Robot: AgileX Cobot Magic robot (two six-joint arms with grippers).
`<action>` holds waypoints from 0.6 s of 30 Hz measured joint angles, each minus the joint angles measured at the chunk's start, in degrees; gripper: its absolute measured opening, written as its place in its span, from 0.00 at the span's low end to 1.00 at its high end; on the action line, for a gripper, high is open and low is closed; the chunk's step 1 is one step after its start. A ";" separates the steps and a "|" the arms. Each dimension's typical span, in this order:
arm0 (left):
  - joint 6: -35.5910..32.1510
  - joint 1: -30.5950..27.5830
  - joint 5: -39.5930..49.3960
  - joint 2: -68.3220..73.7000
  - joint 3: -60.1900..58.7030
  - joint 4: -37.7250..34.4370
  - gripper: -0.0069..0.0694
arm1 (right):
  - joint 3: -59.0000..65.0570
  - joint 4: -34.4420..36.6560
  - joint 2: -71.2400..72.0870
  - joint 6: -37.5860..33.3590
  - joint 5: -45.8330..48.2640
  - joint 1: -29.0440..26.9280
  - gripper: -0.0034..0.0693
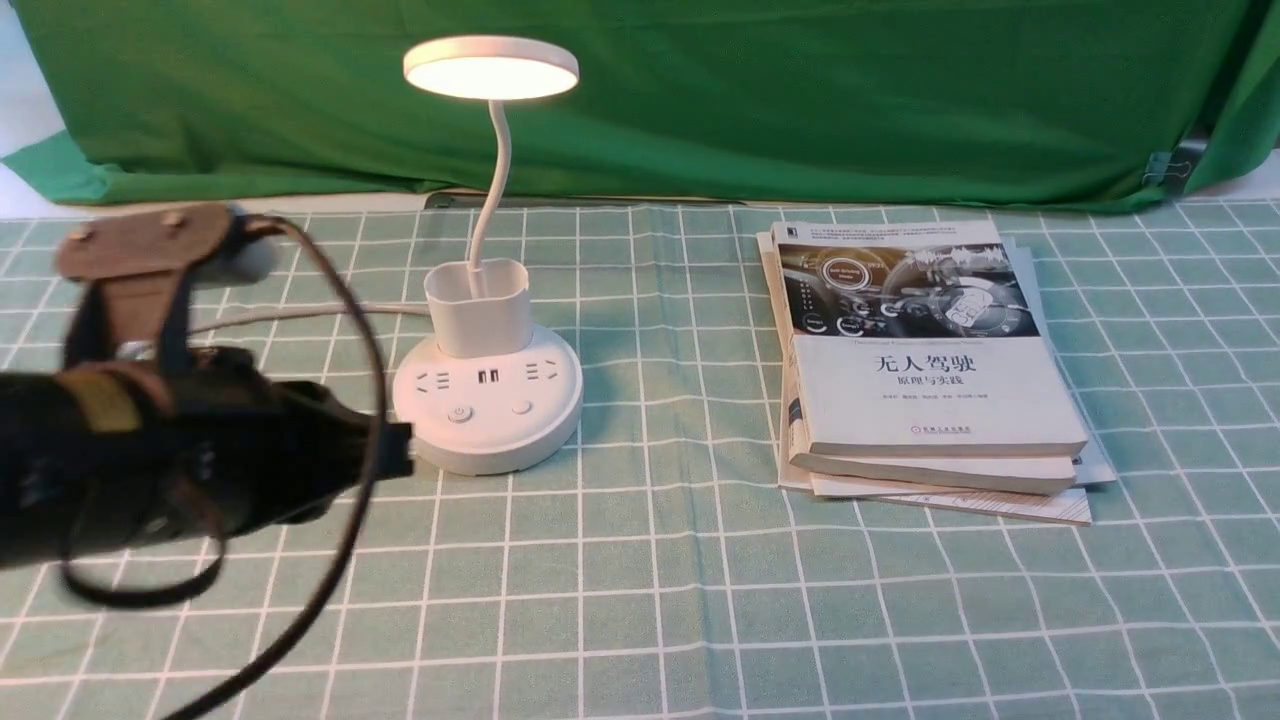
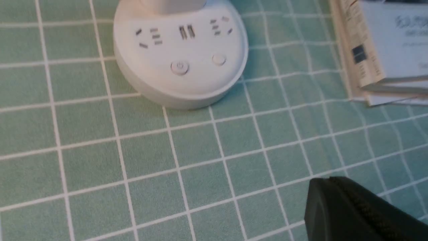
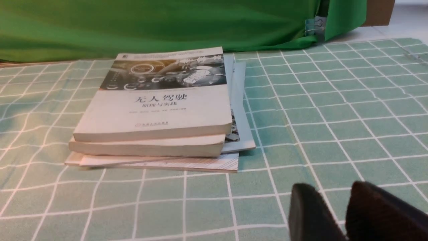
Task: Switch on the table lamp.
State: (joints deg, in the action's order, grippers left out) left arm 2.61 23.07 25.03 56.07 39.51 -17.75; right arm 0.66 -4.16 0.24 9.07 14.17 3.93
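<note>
While its disc head (image 1: 491, 68) glows above the checked green tablecloth (image 1: 700, 600), the table lamp (image 1: 487, 400) stands left of centre, its round base facing the robot with two buttons (image 2: 180, 67) in front. The left gripper (image 1: 403, 450) hangs near the base's left side, clear of both buttons. It holds nothing, and its jaws are fully shut. The right gripper (image 3: 344, 207), partly open and empty, hovers near a stack of books (image 1: 930, 370) well to the lamp's right.
</note>
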 joint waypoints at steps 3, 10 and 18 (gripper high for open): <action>-0.17 0.00 -2.42 -9.97 -4.09 -0.13 0.09 | 0.00 0.00 0.00 0.00 0.00 0.00 0.37; -0.19 0.00 -2.05 -24.81 -10.06 0.03 0.09 | 0.00 0.00 0.00 0.00 0.00 0.00 0.37; -2.61 0.00 -3.62 -32.00 -11.52 4.98 0.09 | 0.00 0.00 0.00 0.00 -0.07 0.00 0.37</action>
State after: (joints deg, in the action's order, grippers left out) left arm 0.00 23.07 21.41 24.07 27.98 -12.77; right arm 0.66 -4.16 0.24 9.07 14.10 3.93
